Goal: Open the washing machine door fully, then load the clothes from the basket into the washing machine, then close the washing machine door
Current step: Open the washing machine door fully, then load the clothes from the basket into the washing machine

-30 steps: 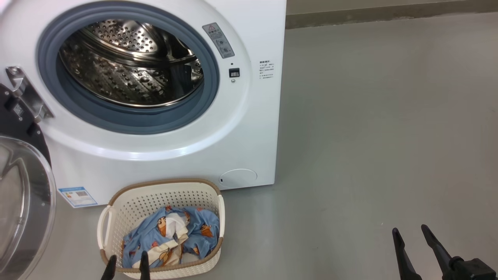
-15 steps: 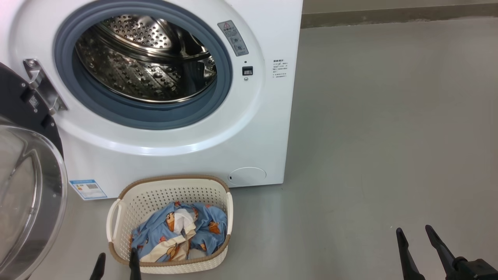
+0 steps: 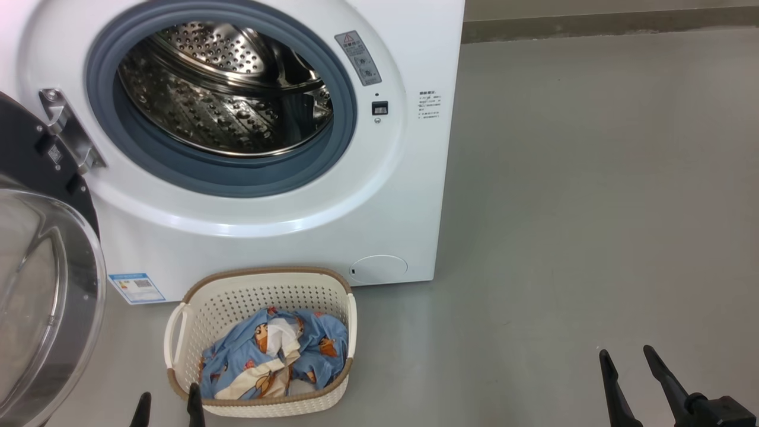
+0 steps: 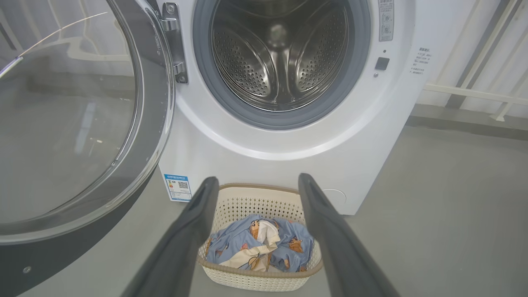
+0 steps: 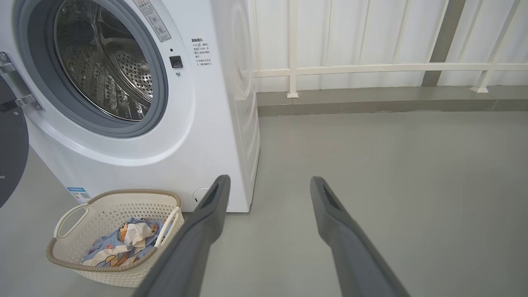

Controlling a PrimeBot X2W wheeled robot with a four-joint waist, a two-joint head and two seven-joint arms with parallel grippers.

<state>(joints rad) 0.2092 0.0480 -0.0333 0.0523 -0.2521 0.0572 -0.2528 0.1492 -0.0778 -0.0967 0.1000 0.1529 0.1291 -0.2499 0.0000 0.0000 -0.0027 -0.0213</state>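
— Cream plastic basket, from the head camera: where?
— On the grey floor, just in front of the washing machine, under the open drum. Loaded with the clothes, a crumpled blue heap. Off to the left, washing machine door swung wide, clear of the opening.
— And the left fingers?
— Just beside the basket's near left corner, spread apart, gripping nothing. As for the right fingers: well apart to the right, over bare floor, spread and empty too.
— Through the left wrist camera?
— Sighting along the left fingers straight at the basket: clothes framed between the two tips, ahead and lower down, drum directly beyond and above. Door glass close on the left.
— Through the right wrist camera?
— Low and off to the left of the right fingers, the basket, outside their gap. White railing behind.
— Which arm for the pick, then?
— Left, clearly, by the look of it. Forward and down into the heap. No long axis worth lining up on in a crumpled pile, so probably best aimed at the raised cream-white fold in the middle. Then up over the rim toward the drum, minding the door on the left.
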